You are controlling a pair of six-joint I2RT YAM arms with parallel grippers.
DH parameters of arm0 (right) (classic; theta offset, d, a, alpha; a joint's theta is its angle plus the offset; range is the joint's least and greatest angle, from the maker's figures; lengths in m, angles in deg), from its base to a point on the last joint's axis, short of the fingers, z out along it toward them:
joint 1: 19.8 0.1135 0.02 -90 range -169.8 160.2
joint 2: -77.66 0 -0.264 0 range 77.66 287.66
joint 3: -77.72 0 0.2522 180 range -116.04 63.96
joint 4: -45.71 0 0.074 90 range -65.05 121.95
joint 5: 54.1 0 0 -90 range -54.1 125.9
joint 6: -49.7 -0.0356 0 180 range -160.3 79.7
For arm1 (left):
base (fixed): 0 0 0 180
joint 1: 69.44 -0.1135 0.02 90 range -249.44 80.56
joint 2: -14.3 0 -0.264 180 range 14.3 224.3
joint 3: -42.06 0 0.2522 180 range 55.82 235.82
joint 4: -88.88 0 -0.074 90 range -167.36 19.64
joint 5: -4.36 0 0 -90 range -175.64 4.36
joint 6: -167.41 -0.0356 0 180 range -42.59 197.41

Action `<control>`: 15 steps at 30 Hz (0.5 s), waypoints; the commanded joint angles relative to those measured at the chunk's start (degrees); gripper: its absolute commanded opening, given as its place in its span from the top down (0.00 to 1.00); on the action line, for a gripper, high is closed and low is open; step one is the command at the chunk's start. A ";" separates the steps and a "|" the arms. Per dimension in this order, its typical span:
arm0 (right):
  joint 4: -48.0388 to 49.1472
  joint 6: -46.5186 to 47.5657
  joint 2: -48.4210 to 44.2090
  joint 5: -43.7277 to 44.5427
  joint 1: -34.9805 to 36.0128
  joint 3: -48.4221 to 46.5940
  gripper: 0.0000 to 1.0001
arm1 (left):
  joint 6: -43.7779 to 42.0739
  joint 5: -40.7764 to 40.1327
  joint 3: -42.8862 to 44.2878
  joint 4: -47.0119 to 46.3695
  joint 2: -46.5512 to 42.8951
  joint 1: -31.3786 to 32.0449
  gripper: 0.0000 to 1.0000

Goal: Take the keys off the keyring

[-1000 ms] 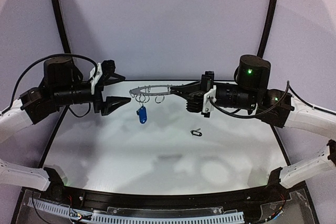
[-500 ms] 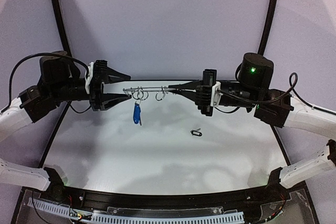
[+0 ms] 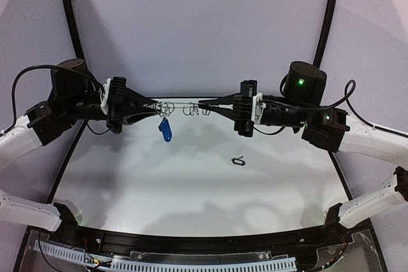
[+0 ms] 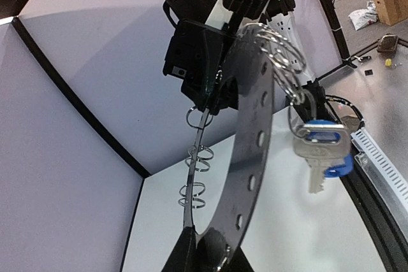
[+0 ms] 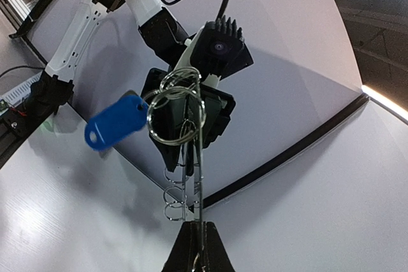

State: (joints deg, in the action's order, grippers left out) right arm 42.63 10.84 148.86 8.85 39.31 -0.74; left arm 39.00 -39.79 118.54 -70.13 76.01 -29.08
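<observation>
Left end effector (image 3: 152, 108) grips keyring (image 3: 182, 105) — key with blue tag (image 3: 165, 130) dangling

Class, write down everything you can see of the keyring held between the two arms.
The keyring is a flat, dark-grey, metal-looking ring with small holes along its band and thin silvery wire loops threaded through them. It is held above the table, edge-on to the top camera, clamped at opposite edges by the left tool and right tool. A silver key with a blue tag dangles from one loop.
</observation>
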 commanded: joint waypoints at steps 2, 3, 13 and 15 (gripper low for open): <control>2.85 1.14 2.87 -0.50 0.62 -1.61 1.00 | 0.29 1.36 0.71 0.11 -0.30 0.51 0.99; 3.64 1.15 3.47 1.11 0.65 -1.41 1.00 | 0.19 -0.24 -0.18 -0.43 -1.15 0.51 0.99; 6.03 1.21 6.50 11.27 0.56 -1.79 0.52 | -7.89 -14.75 0.21 2.35 -1.83 0.51 0.99; 6.64 1.40 7.19 14.18 0.54 -1.65 0.42 | -8.32 -17.37 0.02 1.47 -1.40 0.51 0.99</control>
State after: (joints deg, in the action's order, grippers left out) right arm 46.37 11.89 155.59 17.05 39.47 -1.84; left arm 32.96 -49.36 118.54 -68.14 74.26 -28.60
